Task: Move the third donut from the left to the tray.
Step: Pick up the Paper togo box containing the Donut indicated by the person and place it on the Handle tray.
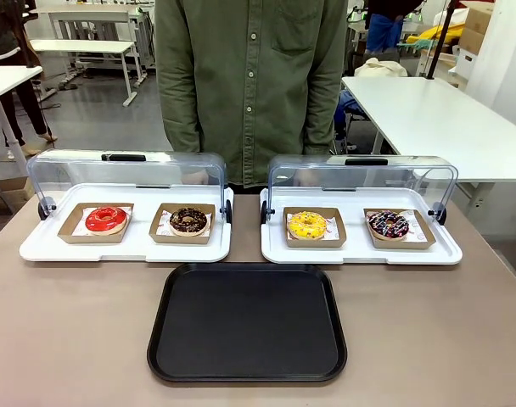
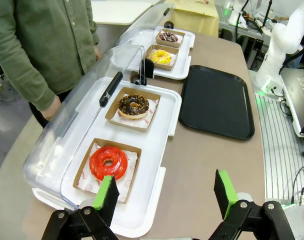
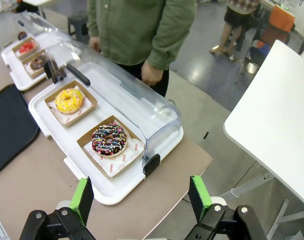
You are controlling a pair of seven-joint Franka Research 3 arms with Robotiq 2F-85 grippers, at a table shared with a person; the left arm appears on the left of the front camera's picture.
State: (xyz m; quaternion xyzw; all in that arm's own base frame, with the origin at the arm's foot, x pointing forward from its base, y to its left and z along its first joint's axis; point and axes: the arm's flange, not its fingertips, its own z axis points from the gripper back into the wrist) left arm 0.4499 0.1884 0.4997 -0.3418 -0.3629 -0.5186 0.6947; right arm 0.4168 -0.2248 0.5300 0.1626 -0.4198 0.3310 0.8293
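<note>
Third donut (image 1: 307,225): ring, glossy bright yellow icing, pale sprinkles. Seated in a square brown cardboard holder (image 1: 293,240), left half of the right-hand white tray (image 1: 360,253), whose clear domed lid (image 1: 360,176) is raised. Black tray (image 1: 247,326): flat, matte, rounded corners, low rim, just in front. Right gripper (image 3: 141,196): green-padded fingers spread, empty, well apart from the donut. Left gripper (image 2: 165,194): likewise spread, farther off.

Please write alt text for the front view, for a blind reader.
The yellow third donut sits in the right white tray, lid open, beside a sprinkled chocolate donut. The black tray lies nearer; a person stands behind.
</note>
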